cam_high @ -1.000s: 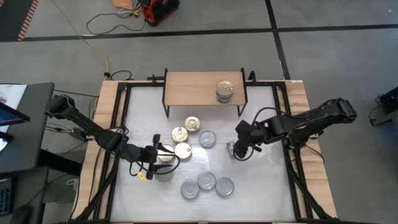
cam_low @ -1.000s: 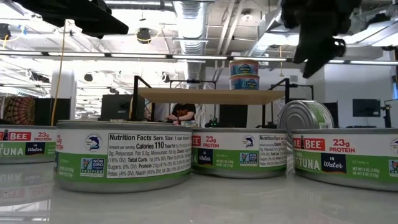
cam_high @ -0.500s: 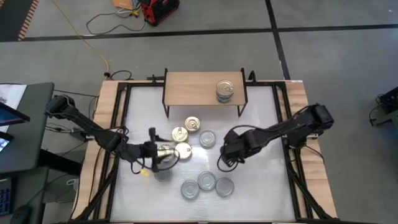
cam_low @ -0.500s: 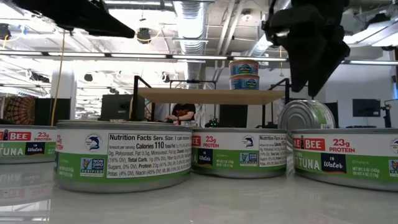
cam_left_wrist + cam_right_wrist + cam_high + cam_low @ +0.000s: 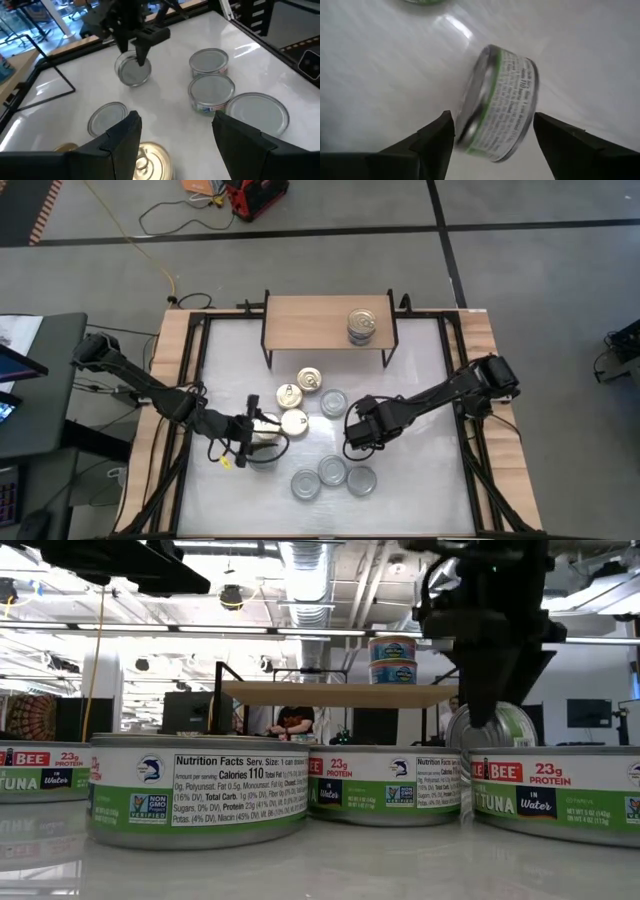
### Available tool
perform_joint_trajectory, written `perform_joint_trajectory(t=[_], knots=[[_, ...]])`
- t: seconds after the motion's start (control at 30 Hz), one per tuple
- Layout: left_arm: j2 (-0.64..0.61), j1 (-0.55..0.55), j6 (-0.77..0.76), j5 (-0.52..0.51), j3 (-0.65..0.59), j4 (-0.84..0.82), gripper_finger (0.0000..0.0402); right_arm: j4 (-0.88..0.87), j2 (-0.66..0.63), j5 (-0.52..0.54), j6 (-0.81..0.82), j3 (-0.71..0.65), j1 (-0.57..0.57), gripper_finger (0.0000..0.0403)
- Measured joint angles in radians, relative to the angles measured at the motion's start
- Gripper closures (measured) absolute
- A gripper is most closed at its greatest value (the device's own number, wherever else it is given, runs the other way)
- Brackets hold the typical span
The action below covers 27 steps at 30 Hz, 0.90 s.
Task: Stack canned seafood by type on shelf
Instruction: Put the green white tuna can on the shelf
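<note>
Tins of seafood lie spread over the white bench (image 5: 420, 480), and the wooden shelf (image 5: 310, 322) stands at its far edge on thin black legs. On the right part of the shelf two tins are stacked (image 5: 362, 324), one on top of the other; in the low view their blue labels show above the board.

Near the middle of the bench four gold-lid tins (image 5: 299, 394) stand close together, with one silver-lid tin (image 5: 333, 402) just to their right. Three more silver-lid tins (image 5: 332, 477) sit in a group near the front edge.

The right gripper (image 5: 357, 442) hangs low over the bench, right of the middle and just behind the front group. Its jaws are spread wide and hold nothing — between them, in the right wrist view, a tilted tin (image 5: 497, 104) rests on its edge on the white surface, with the green label band turned to the camera.

The left gripper (image 5: 255, 442) is left of the middle, just in front of the gold-lid tins. Its jaws stand open, and in the left wrist view a gold pull-tab tin (image 5: 152, 161) lies between them; whether they press on it cannot be told.
</note>
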Motion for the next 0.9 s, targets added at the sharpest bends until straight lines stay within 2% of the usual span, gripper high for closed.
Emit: perform_joint_trajectory(t=[0.13,0.23,0.4,0.5,0.6,0.73,0.9], knots=[[0.000,0.001,-0.008,-0.020,0.000,-0.007,0.0168,0.026,0.025,-0.001,0.006,-0.016,-0.004,0.0117],[0.000,0.000,-0.032,-0.005,0.000,-0.020,0.0168,0.035,0.030,-0.002,0.006,-0.016,-0.002,0.0151],[-0.022,0.000,-0.085,0.113,-0.001,-0.061,0.0168,0.037,0.027,-0.001,-0.010,-0.016,0.022,0.0243],[-0.028,0.000,-0.091,0.205,-0.039,0.028,0.0168,0.038,0.027,0.023,-0.060,-0.016,0.044,0.0243],[-0.027,0.014,-0.091,0.301,-0.113,0.199,0.0168,0.033,0.026,0.105,-0.109,-0.016,0.068,0.0243],[-0.033,0.059,-0.125,0.372,-0.202,0.352,0.0168,0.035,0.021,0.252,-0.181,-0.012,0.093,0.0243],[-0.082,0.102,-0.174,0.419,-0.261,0.408,0.0168,0.089,0.019,0.446,-0.391,0.040,0.127,0.0243]])
